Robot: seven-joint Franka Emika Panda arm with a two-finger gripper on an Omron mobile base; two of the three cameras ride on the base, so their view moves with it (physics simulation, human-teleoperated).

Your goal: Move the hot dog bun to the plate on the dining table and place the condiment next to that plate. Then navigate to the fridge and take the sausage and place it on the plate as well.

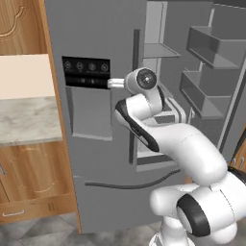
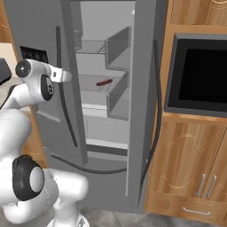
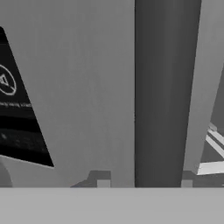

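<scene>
The tall grey fridge [image 1: 96,158] stands right in front of me, its left door shut and its right door [image 2: 148,111] swung open. The dark red-brown sausage [image 2: 103,83] lies on an inner shelf. My gripper [image 3: 145,183] is up against the left door's dark vertical handle [image 3: 164,87], next to the black dispenser panel [image 1: 86,72]. The fingertips [image 3: 103,183] stand apart on either side of the handle, with a gap on the left side. From the base the gripper [image 2: 66,76] shows at the handle's upper part. The hot dog bun, plate, dining table and condiment are out of view.
The open door's grey bins [image 1: 211,72] jut out on the right. A marbled counter [image 1: 29,120] over wooden drawers sits left of the fridge. A black built-in oven [image 2: 199,73] in wooden cabinets stands on the right side.
</scene>
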